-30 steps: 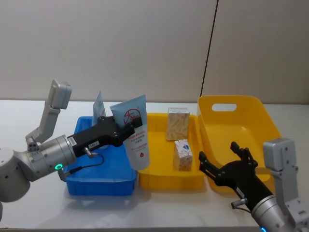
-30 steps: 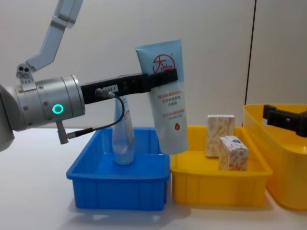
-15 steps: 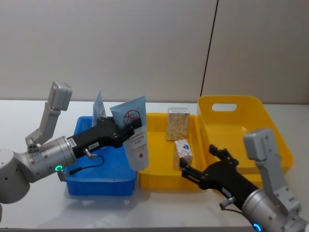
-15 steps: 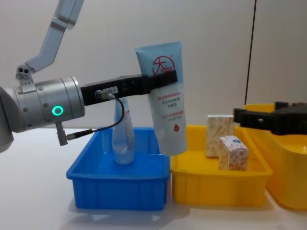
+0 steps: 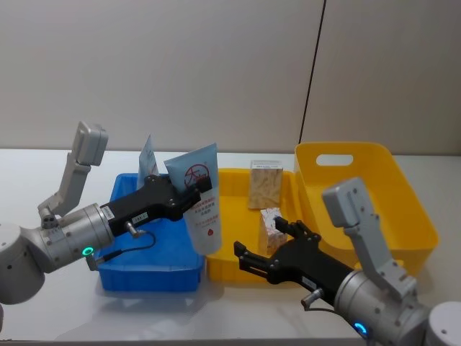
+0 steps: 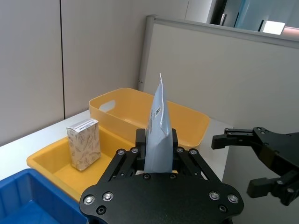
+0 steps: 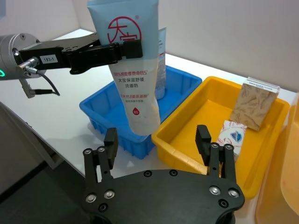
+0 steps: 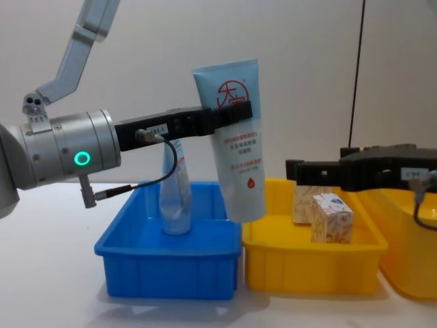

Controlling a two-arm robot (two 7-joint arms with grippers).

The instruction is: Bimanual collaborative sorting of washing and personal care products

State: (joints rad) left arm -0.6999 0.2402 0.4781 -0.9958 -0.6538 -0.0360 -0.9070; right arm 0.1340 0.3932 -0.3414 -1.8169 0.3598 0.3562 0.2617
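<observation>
Two pale-blue tubes and two cartons show in the head view. The left gripper (image 5: pixel 191 193) pinches the held tube (image 5: pixel 204 209) across its upper part, wide crimped end up. The tube hangs in the air over the seam between the blue bin (image 5: pixel 144 274) and the yellow tray (image 5: pixel 238 272). The second tube (image 5: pixel 148 156) stands in the blue bin. The tall carton (image 5: pixel 264 185) and the small carton (image 5: pixel 271 220) stand in the tray. The right gripper (image 5: pixel 265 241) reaches in low before the tray, fingers spread and empty.

The left wrist view gives the held tube (image 6: pixel 156 123) edge-on: thin and flat, clamped between both pads.

The right wrist view looks between the right gripper's parted fingers (image 7: pixel 110 142) at the tube's lower half, which is near them but not touching.

The chest view shows the held tube (image 8: pixel 235 157) slightly tilted, its narrow end just above the blue bin's rim. The right gripper (image 8: pixel 300 171) is level with the tube's lower part, beside it and apart from it.

The tube is probably light, with soft walls that dent and a glossy skin that may slip. The free lower body looks like the place to grip, squeezed gently across the flat faces. A pinch on the thin edges would likely fold it. The cartons should be light and stiff but crushable, and are best taken across two opposite sides.
</observation>
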